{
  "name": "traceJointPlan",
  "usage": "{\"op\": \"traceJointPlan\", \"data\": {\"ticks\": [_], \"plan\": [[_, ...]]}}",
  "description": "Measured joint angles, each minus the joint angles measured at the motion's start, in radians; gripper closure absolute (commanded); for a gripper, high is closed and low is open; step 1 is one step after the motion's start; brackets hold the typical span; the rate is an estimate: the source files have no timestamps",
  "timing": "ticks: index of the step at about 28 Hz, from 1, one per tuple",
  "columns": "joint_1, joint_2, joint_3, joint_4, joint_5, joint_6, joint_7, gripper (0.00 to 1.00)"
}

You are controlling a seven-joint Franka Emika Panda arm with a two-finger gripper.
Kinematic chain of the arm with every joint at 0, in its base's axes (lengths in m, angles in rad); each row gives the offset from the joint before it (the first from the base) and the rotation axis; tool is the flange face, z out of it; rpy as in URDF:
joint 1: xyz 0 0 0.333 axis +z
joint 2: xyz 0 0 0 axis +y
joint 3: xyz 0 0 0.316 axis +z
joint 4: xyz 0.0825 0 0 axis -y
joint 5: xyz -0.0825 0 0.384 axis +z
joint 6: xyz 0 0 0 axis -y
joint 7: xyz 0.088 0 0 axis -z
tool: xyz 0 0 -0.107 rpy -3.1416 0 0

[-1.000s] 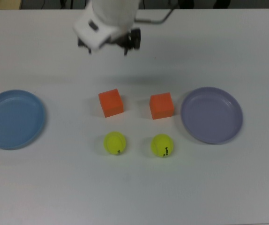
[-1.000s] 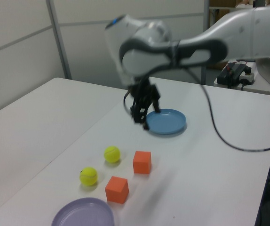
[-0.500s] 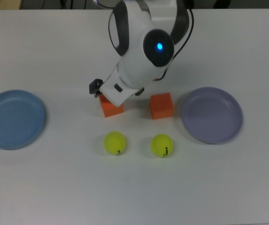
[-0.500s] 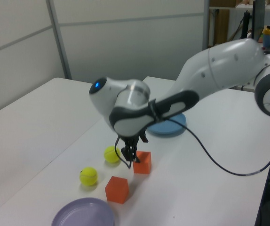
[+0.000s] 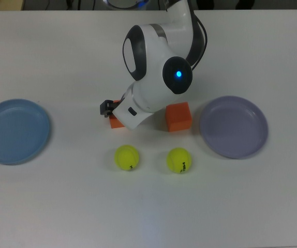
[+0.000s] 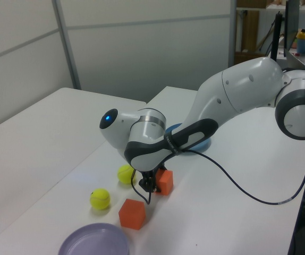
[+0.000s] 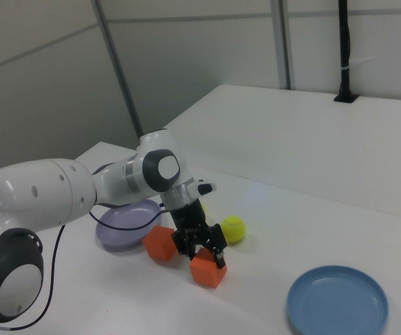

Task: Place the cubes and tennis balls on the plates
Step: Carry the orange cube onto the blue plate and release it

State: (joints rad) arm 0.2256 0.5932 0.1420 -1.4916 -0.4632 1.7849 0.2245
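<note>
My gripper [image 7: 199, 244] sits spread astride the cube [image 7: 207, 268], not clamped. I should centre on flat faces, close square, then lift to the blue plate [image 7: 337, 299].

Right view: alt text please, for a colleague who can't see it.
The arm's tool straddles an orange cube on the white table. A second cube, a lavender plate, a tennis ball and a blue plate lie around it.
</note>
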Motion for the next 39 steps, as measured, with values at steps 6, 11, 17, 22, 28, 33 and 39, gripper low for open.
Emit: {"op": "traceJointPlan", "data": {"ticks": [6, 11, 17, 22, 28, 33, 39], "plan": [[-0.019, -0.024, -0.010, 0.055, 0.003, 0.000, 0.036, 1.00], [-0.122, -0.073, -0.026, 0.099, 0.006, 0.004, 0.035, 1.00], [-0.298, -0.075, -0.031, 0.096, 0.005, 0.179, 0.008, 0.97], [-0.357, -0.025, -0.044, 0.075, -0.022, 0.269, 0.000, 0.59], [-0.360, 0.031, -0.046, 0.071, -0.037, 0.310, 0.001, 0.00], [-0.353, 0.028, -0.045, 0.079, -0.037, 0.310, 0.002, 0.00], [-0.351, -0.012, -0.040, 0.100, 0.004, 0.310, 0.000, 0.00]]}}
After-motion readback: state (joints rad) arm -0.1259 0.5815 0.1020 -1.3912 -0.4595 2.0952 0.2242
